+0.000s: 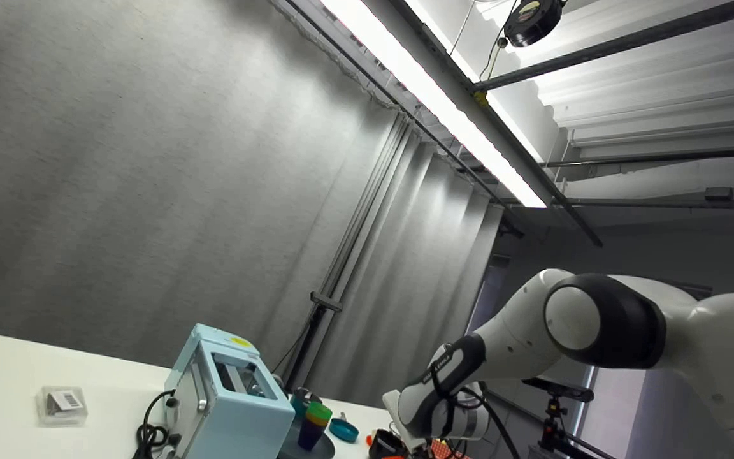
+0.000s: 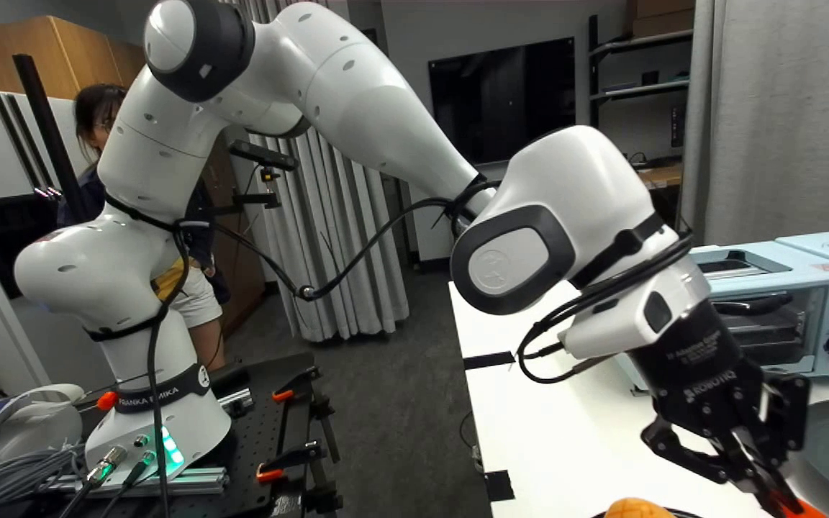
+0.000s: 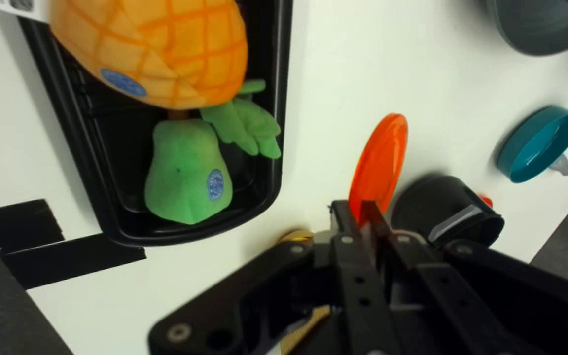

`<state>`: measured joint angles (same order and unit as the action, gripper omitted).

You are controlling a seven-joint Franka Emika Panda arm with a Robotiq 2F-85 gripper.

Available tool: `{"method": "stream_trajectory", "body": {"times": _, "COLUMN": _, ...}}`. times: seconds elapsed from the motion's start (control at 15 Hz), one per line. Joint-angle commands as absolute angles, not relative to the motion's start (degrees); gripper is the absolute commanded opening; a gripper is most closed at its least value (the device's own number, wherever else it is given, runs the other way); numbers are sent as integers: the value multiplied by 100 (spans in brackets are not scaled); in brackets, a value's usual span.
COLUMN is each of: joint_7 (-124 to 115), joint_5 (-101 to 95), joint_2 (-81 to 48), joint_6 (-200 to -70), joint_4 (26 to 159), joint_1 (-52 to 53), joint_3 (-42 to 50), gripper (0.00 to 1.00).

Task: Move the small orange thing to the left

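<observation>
Orange disc (image 3: 379, 162) outside tray edge (image 3: 283, 64)

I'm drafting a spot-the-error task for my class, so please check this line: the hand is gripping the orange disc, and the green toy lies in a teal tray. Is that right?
Not quite: the wrist view shows that the tray is black, not teal. The hand is gripping the orange disc, and the green toy lies in that tray.

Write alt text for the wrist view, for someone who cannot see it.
The claw pinches a flat, rounded orange piece against a white table. At the picture's left, a black tray holds a plush pineapple and a green plush toy; at its right are a black container and a teal dish.
</observation>
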<state>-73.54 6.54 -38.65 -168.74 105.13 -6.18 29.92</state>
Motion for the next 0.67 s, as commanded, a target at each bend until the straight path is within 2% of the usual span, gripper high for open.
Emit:
{"method": "stream_trajectory", "body": {"times": 0.0, "joint_7": -7122, "joint_5": 263, "joint_2": -3243, "joint_6": -17163, "joint_4": 11701, "joint_1": 228, "joint_3": 3341, "gripper": 2}}
{"method": "stream_trajectory", "body": {"times": 0.27, "joint_7": -7110, "joint_5": -212, "joint_2": -3291, "joint_6": -17007, "joint_4": 12093, "joint_1": 1214, "joint_3": 3669, "gripper": 2}}
{"method": "stream_trajectory", "body": {"times": 0.6, "joint_7": -7014, "joint_5": -481, "joint_2": -3381, "joint_6": -16864, "joint_4": 12099, "joint_1": 1894, "joint_3": 3576, "gripper": 2}}
